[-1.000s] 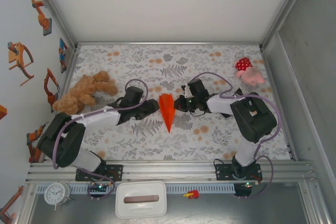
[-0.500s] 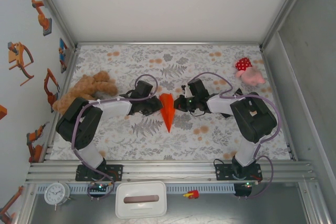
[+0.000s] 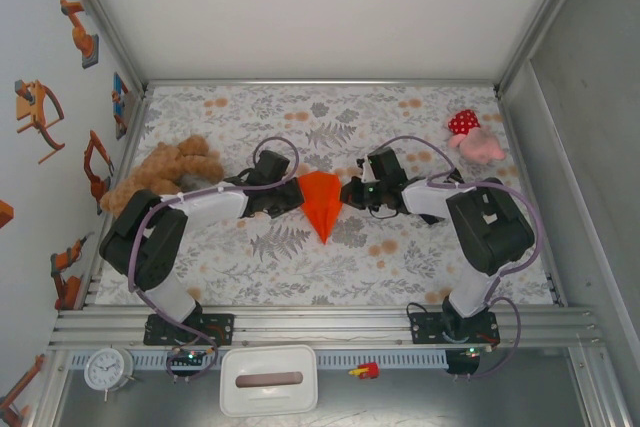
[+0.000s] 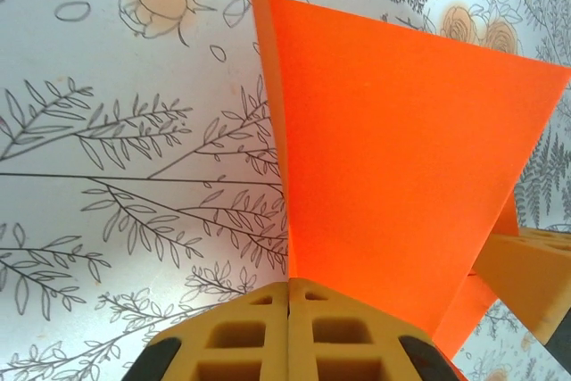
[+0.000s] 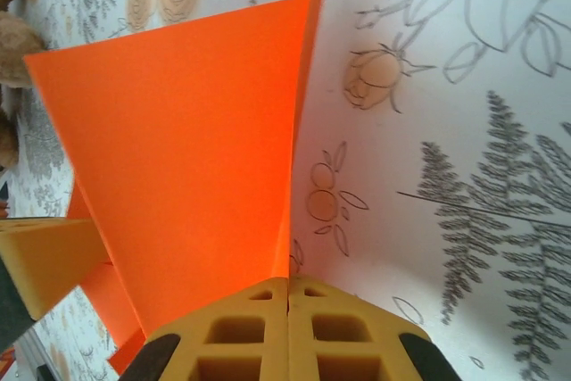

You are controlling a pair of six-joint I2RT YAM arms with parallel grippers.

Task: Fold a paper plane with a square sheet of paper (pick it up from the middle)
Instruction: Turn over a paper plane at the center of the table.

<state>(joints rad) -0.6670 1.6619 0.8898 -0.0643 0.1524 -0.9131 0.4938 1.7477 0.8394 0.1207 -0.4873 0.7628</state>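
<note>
The floral-patterned table (image 3: 300, 117) carries all items. The brown teddy bear (image 3: 160, 175) lies at its left edge, and the polka-dot plush (image 3: 472, 137) lies near the far right corner. The paper plane (image 3: 321, 205) sits at table centre between the two arms (nose toward the bases, wings spread into a broad wedge). The left gripper (image 4: 289, 287) is clamped tight on the left wing edge. The right gripper (image 5: 287, 283) is clamped likewise on the right wing edge, jaws fully together on the orange paper
</note>
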